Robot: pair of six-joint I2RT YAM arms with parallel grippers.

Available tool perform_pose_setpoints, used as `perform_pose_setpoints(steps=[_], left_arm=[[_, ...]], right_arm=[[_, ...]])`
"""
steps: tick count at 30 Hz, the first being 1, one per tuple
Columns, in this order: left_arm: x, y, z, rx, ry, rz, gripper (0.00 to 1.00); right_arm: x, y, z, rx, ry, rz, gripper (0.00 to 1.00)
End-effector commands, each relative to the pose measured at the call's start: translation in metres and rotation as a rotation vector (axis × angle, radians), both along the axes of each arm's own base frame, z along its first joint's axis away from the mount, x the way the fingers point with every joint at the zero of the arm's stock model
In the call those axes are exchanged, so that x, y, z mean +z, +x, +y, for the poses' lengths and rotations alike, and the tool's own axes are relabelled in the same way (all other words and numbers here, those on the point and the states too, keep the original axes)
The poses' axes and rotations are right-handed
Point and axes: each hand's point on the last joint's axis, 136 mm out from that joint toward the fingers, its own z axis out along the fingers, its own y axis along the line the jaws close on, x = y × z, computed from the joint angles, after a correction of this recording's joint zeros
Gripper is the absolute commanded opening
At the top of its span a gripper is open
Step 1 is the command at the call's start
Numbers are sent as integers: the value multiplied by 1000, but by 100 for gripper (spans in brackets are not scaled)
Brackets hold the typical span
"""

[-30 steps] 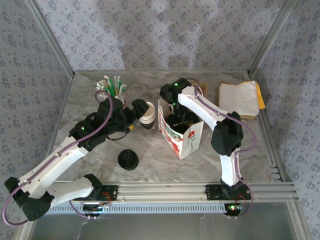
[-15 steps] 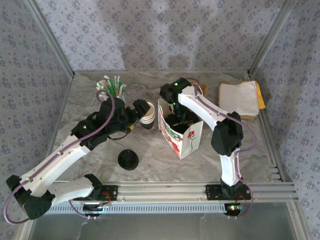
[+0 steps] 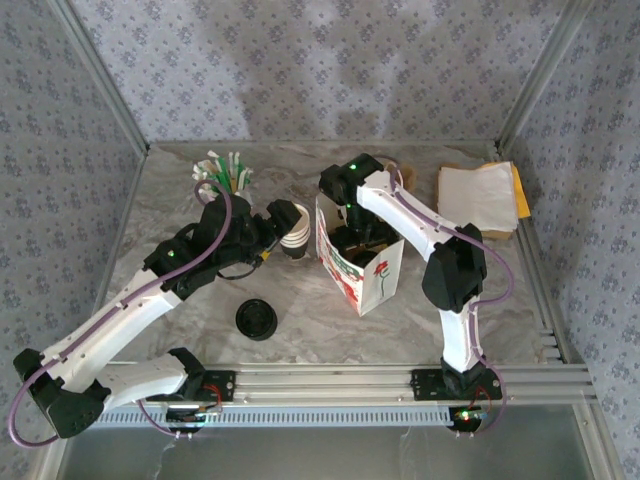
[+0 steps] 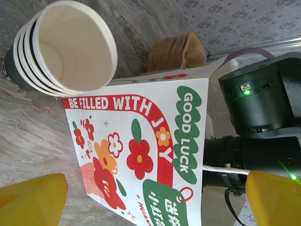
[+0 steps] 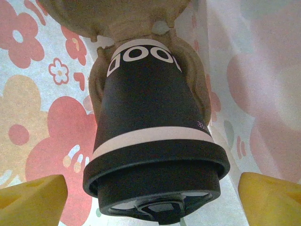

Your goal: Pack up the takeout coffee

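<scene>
Two pincers spread, both empty. Inside bag (image 3: pixel 375 280): coffee cup (image 5: pixel 150 136), seated in pulp holder (image 5: pixel 117 19), lid end toward right pincer (image 5: pixel 150 195), long axis in line with it. Right arm nearer; left pincer (image 4: pixel 155 200) outside bag.

The takeout coffee (image 5: pixel 149 108) before me looks like matt dark paper, its lid (image 5: pixel 155 181) smooth black plastic. The bag (image 4: pixel 141 150) is smooth printed paper.

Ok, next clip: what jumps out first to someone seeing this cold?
The flowered paper bag at mid-table, with the right gripper open inside it, either side of a black-lidded cup. Then the left gripper, open, facing the stack of lidless cups beside the bag.
</scene>
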Motion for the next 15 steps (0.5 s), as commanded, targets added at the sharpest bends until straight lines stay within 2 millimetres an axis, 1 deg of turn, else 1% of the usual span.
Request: perform_pose_setpoints(steps=[1,10,15], left_arm=[[24,0,-7,-26,-34,-54,96],[43,3,-14,-78,-10,-126,98],[68,4,-15,-126,43,-212,99]], right_arm=[[18,-20,-19,0,-65,51,95],[19,-17,-18,-3,-61,34,95],[18,-18,-18,-1,-62,37,95]])
